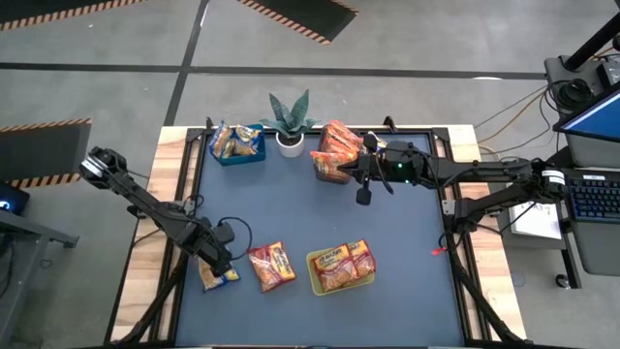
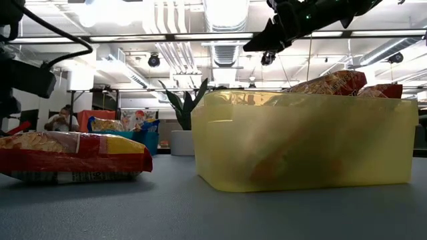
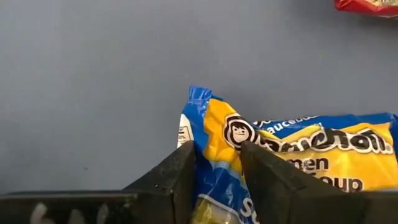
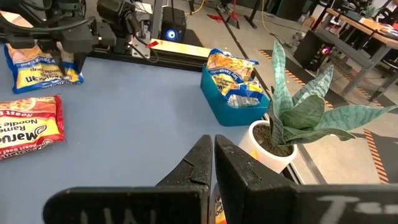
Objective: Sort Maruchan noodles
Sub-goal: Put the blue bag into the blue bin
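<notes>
The left tool (image 3: 214, 168) straddles one corner of a yellow-and-blue noodle packet (image 3: 292, 168) at the table's (image 1: 320, 208) front-left edge, its two fingers (image 3: 177, 177) set on either side of the wrapper's crimped end; whether they are truly pinching or only bracketing it cannot be told from the wrist view. The packet's long axis runs away from the tool, so the hold is at the end, not the middle. The blue bin (image 1: 238, 145) with matching packets sits at the back left, beside a potted plant (image 1: 290, 124), on the left arm's side and likely the destination. A red packet (image 1: 271, 266) lies flat just beside the yellow bin (image 1: 341, 269), which holds red packets. The right tool (image 4: 214, 165), clenched and empty, hangs above the table's back centre, near a stack of packets (image 1: 334, 153) in a clear bin, well apart from the yellow-and-blue packet.
</notes>
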Tool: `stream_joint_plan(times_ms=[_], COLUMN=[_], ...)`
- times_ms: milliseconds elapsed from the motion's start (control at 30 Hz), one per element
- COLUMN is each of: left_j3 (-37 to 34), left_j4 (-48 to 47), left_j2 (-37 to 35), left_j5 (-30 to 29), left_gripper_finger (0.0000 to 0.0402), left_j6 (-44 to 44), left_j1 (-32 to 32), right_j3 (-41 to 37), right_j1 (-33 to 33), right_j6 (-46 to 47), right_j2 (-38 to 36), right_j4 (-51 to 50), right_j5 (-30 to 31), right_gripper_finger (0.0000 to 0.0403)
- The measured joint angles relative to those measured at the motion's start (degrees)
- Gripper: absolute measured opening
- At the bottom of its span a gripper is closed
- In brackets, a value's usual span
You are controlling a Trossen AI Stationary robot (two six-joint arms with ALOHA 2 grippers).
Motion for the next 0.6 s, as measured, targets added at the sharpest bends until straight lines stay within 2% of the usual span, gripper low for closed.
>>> stream_joint_plan(times_ms=[200,400,533,600], left_j3=[0.5,1.5,2.6,4.2], left_j4=[0.1,0.2,0.2,-0.2], left_j2=[0.2,0.4,0.3,0.1], left_j5=[0.2,0.6,-0.1,-3.7], left_gripper_finger=[0.0083,0.001,0.0005,0.0001], left_j6=[0.0,-0.1,-1.4,-1.5], left_j1=[0.0,0.0,0.0,-0.1], right_j3=[0.0,0.0,0.0,0.0], right_j1=[0.0,0.0,0.0,0.0], right_j6=[0.0,0.0,0.0,0.0], right_j2=[0.0,0.0,0.1,0.1], right_j4=[-0.1,-1.1,-1.3,-1.3], right_j5=[0.0,0.0,0.0,0.0], right_gripper_finger=[0.0009,0.0009,0.0009,0.0009])
